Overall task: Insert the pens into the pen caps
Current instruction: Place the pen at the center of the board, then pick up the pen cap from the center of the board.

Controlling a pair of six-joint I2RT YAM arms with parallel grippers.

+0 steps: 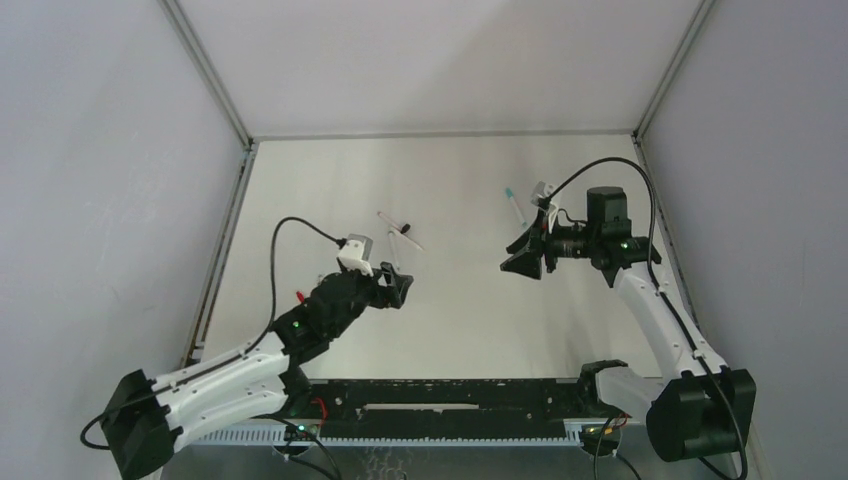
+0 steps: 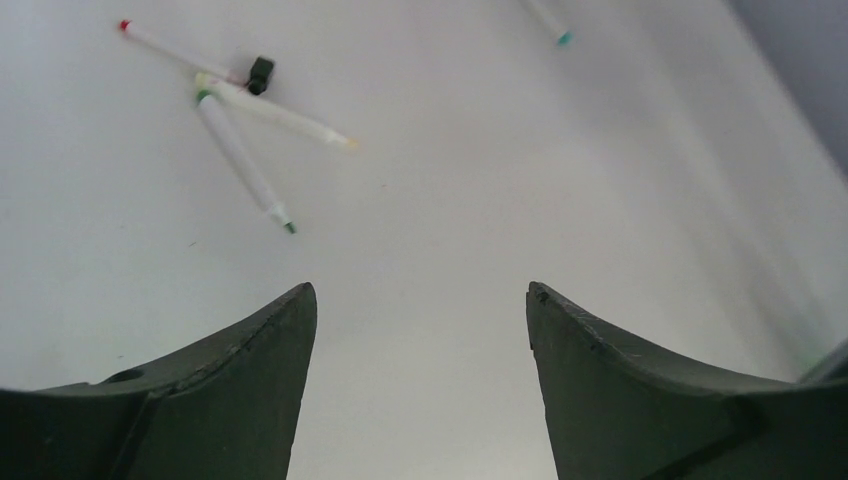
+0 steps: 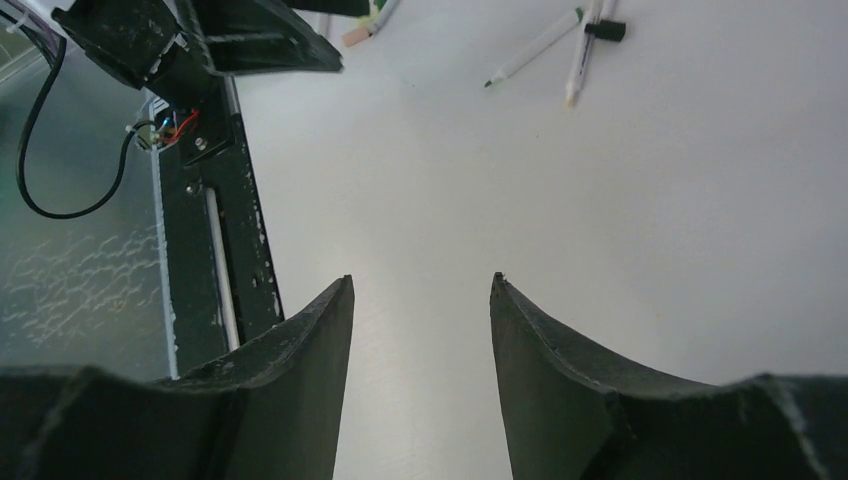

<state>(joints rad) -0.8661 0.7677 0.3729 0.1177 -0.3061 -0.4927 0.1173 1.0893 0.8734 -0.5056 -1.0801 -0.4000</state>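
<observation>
No readable text, labels, brands or numbers anywhere in all three views.

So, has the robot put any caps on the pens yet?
Done: nothing I can be sure of. The pens lie loose on the table, coloured tips bare. A black cap sits at one pen's end, but whether it's pushed on is unclear. In hand: nothing, the left fingers and right fingers are open and empty. Left: picking up and capping each pen, including the teal-tipped pen lying apart.
</observation>
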